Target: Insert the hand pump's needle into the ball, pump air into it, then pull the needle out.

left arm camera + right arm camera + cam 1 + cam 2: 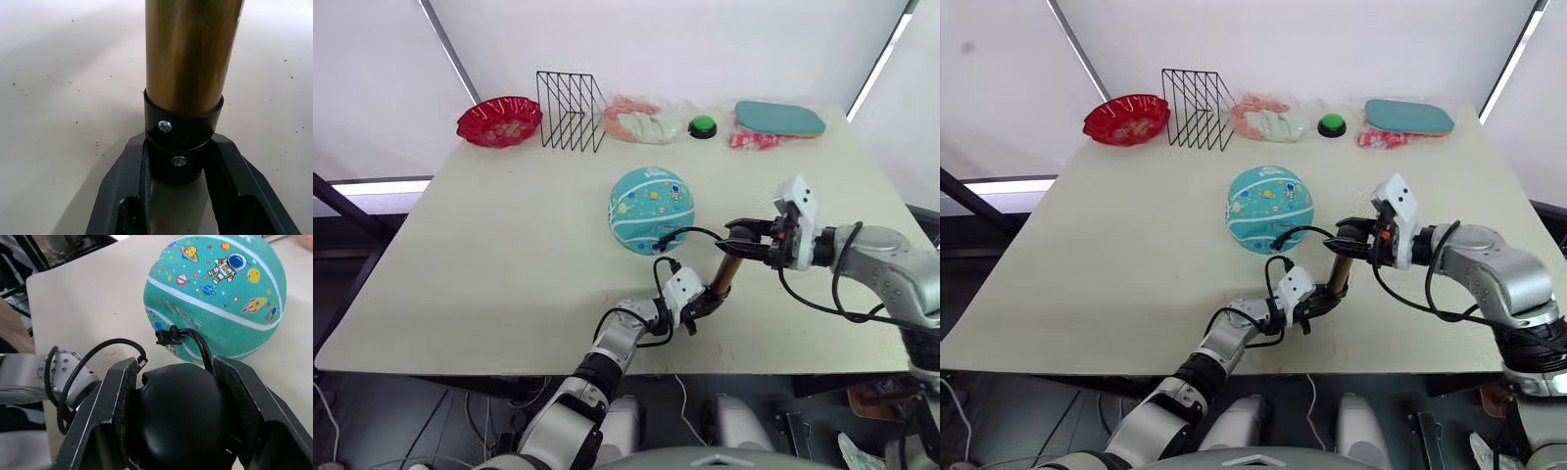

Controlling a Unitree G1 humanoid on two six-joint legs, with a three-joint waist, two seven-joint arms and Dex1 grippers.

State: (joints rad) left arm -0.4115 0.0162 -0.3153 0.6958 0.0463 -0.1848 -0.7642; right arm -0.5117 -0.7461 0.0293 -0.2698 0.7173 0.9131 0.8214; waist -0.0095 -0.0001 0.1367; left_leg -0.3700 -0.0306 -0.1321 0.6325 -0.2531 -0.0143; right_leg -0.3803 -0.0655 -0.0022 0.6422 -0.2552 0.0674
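bare table (509,245) left of ball (651,209), clutter along far edge

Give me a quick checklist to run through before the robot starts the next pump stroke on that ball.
1. Left gripper clamped on the hand pump at its lower black cap: ok.
2. Right gripper closed around the pump's black handle: ok.
3. Hose runs to the ball and its black fitting sits against the ball's surface: ok.
4. Needle fully seated in the valve: cannot tell, hidden by the fitting.
5. Ball resting on the table, nothing crowding it: ok.
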